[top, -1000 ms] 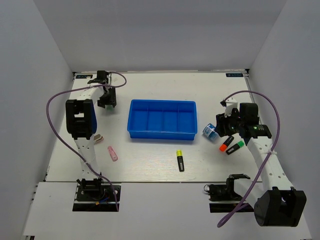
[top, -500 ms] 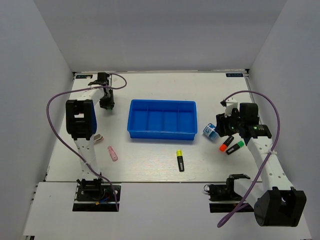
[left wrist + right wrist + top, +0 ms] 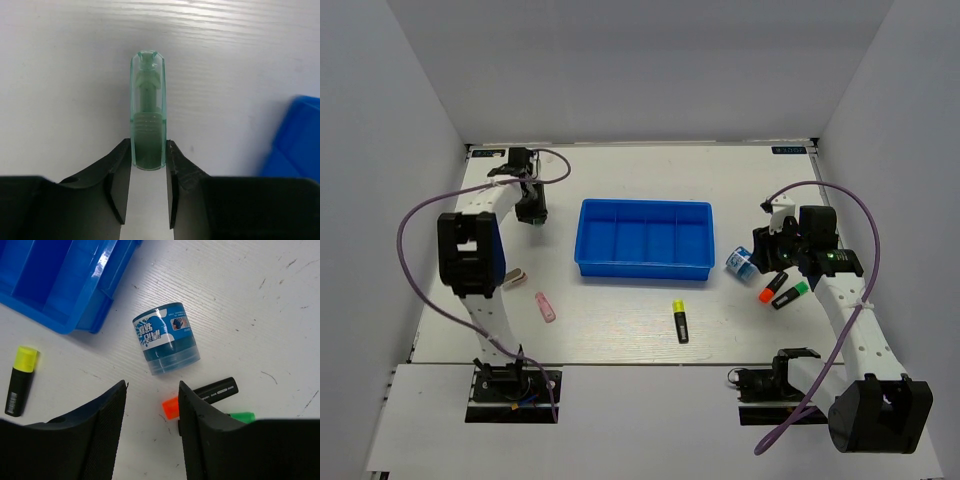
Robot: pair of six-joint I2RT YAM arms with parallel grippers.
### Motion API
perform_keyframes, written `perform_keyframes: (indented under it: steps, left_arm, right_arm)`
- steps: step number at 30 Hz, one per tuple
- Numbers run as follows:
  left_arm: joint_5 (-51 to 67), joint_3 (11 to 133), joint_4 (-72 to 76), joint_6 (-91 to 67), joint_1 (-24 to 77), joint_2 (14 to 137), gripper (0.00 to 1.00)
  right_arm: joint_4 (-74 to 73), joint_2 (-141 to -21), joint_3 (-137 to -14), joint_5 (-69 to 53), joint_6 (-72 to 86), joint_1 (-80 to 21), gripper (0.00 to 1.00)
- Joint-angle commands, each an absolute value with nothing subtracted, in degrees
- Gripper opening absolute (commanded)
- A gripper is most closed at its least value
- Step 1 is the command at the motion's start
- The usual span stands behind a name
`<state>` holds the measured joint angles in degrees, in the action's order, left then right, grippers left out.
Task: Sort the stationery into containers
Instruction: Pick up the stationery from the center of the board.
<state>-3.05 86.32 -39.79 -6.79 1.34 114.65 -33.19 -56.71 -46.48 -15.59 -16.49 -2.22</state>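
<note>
Narrowed since a second ago: my left gripper (image 3: 147, 152)

Mid-table sits the blue tray (image 3: 640, 271). My right gripper (image 3: 152, 387) hangs spread over the roll (image 3: 167, 337). My left gripper clamps the pale-green pen (image 3: 147, 115), left of the tray. Grasp step; next, lift toward a compartment.

At the upper left of the top view, the jaws of the left arm (image 3: 470, 250) have been closed onto the pale-green pen (image 3: 148, 110), and its elbow has been shifted leftward and lower.

Tray (image 3: 640, 270) bright blue. Roll (image 3: 166, 339) blue, white print. Highlighters (image 3: 680, 322) black; caps yellow, orange, green. Pen (image 3: 147, 110) translucent pale green.
</note>
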Motion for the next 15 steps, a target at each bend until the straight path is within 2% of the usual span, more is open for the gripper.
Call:
perform_keyframes:
  steps: [1, 2, 3, 4, 8, 15]
  left_arm:
    - [-0.09, 84.04, -38.41, -9.13, 4.21, 101.10, 0.00]
    - [-0.09, 83.85, -38.93, -9.40, 5.61, 99.60, 0.00]
    - [-0.09, 83.24, -39.46, -10.27, 6.23, 98.01, 0.00]
    - [-0.26, 82.19, -39.29, -11.24, 7.55, 97.22, 0.00]
    - [-0.09, 77.18, -38.41, -14.05, 13.42, 91.51, 0.00]
    - [0.35, 71.90, -37.36, -16.35, 21.70, 88.33, 0.00]
  right_arm:
    - [-31.82, -55.63, -46.58, -17.49, -16.00, -2.02, 0.48]
    - [-32.08, -55.72, -46.58, -18.10, -16.00, -2.02, 0.36]
    - [-32.08, -55.64, -46.67, -18.19, -16.08, -2.02, 0.12]
    - [-32.17, -55.55, -46.67, -18.37, -16.17, -2.02, 0.00]
    - [-32.08, -55.55, -46.50, -18.37, -16.08, -1.93, 0.00]
    - [-31.99, -55.37, -46.32, -18.81, -16.00, -1.93, 0.00]
